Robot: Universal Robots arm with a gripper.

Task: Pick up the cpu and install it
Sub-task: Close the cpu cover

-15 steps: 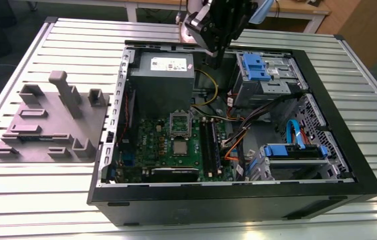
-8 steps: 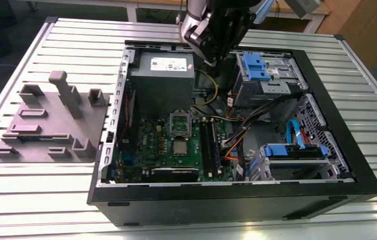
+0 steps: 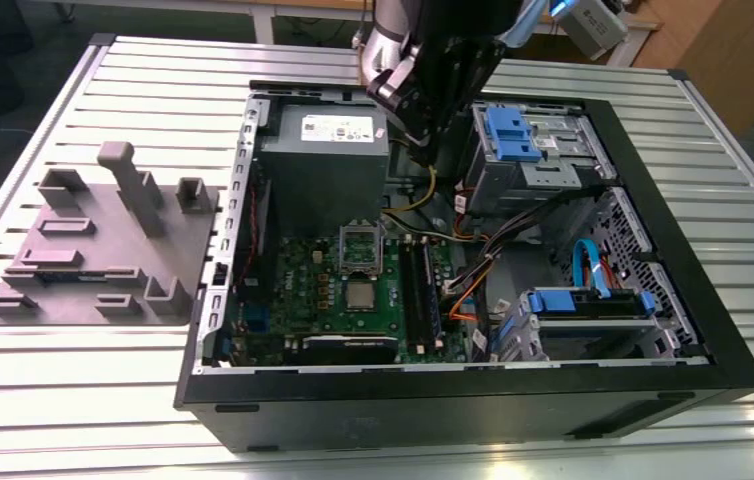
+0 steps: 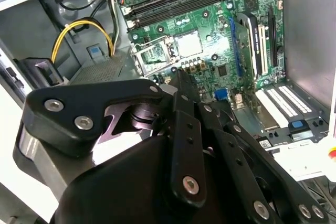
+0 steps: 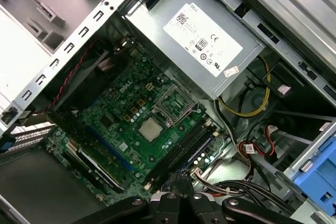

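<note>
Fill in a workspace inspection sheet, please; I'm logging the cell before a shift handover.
Surface: slatted metal table, carrying an open black computer case.
Job's things: cpu lies flat on the green board, beside an open socket frame.
Clutter: grey moulded fixture on the exterior view's left.
Grippers: gripper hangs above the case interior, apart from the cpu.
Cables: yellow wires and a blue cable loose inside the case.
Surroundings: wooden panel beyond the table.
</note>
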